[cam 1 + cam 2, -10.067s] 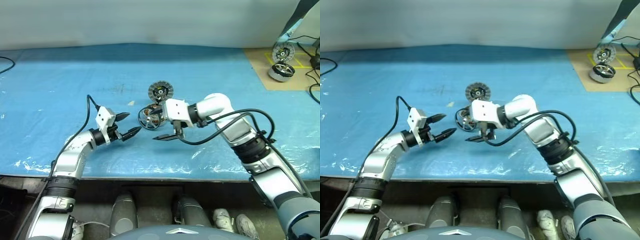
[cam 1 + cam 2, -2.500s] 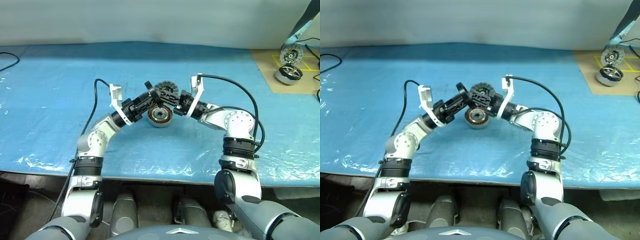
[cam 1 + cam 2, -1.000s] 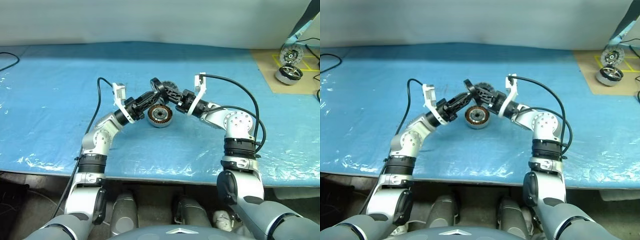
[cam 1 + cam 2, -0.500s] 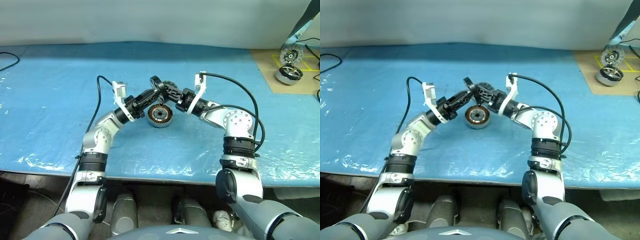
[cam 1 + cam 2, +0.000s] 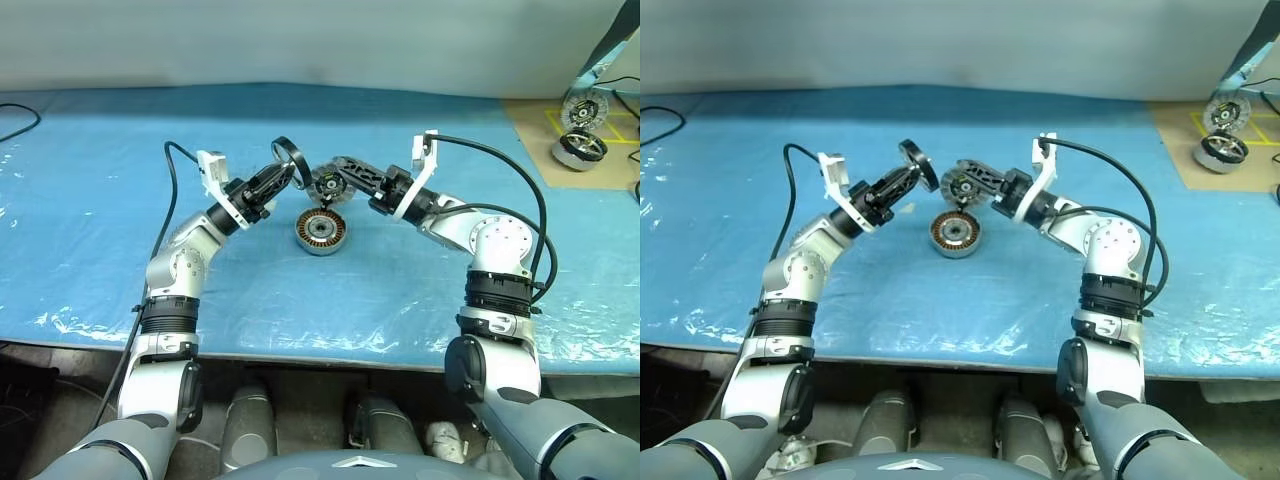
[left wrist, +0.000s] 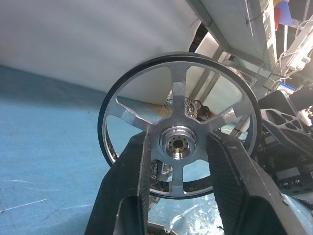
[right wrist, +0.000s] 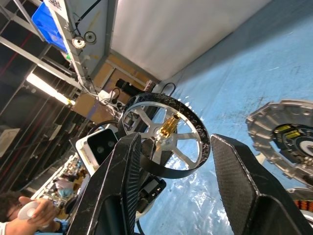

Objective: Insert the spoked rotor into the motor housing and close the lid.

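Risk: the rotor (image 6: 179, 125), pinched only at its central hub and held on edge above the table, could slip or twist, then jam tilted on the housing (image 5: 320, 231). Left gripper (image 5: 281, 176): part-closed on the rotor, at 11 o'clock from the housing. Right gripper (image 5: 340, 176): jaws parted, empty, near the lid (image 5: 326, 185), which lies at 12 o'clock.
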